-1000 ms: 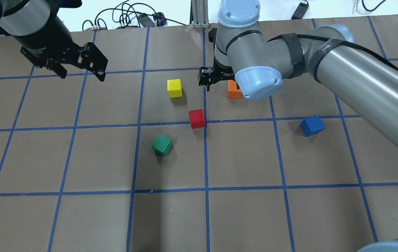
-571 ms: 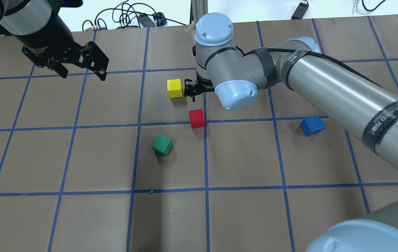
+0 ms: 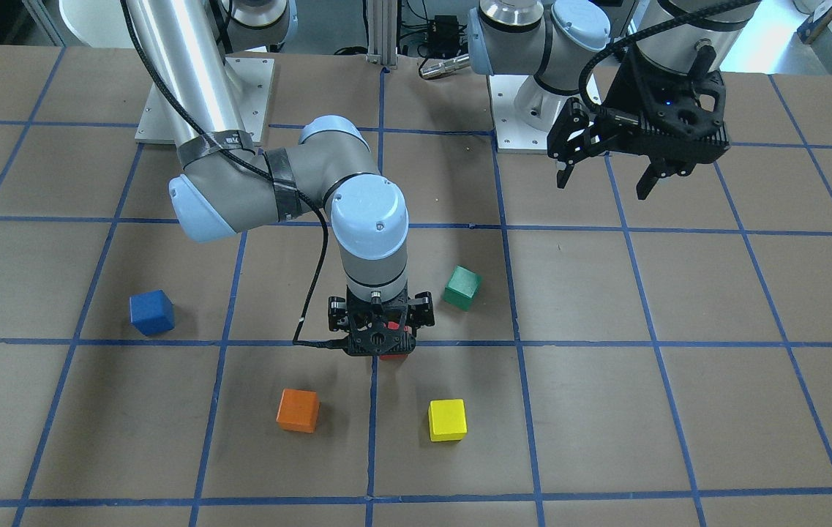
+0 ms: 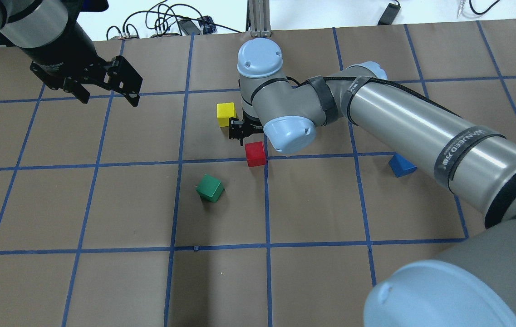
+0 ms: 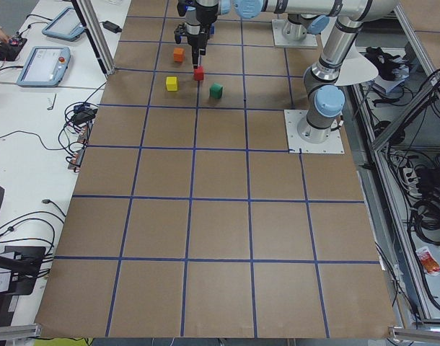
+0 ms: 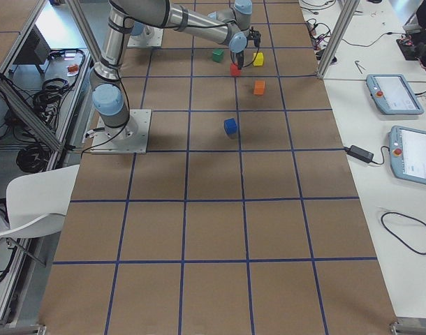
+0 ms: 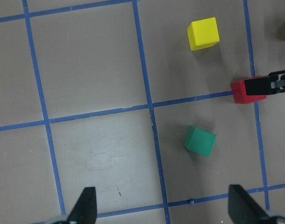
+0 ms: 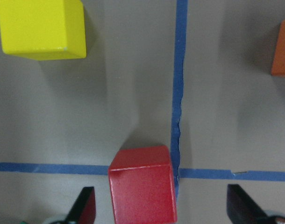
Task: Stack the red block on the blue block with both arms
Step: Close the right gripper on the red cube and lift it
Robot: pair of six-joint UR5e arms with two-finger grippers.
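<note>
I'm hovering the right end effector (image 8: 163,207), wide open and empty, over the red block (image 4: 255,154) sitting on the surface (image 4: 103,204) beside a tape crossing (image 8: 180,174); reckoning it's light, rigid and matte, so planning to pinch opposite flat sides.

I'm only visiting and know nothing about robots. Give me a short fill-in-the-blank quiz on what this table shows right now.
1. The block beneath the right gripper is coloured ____.
2. The blue block has ____ stacked on top of it.
3. Besides these two, there are a yellow cube, an orange cube and a third cube, coloured ____.
4. The left gripper hangs away from all the cubes, its fingers ____.

Missing words: red; nothing; green; open.
</note>
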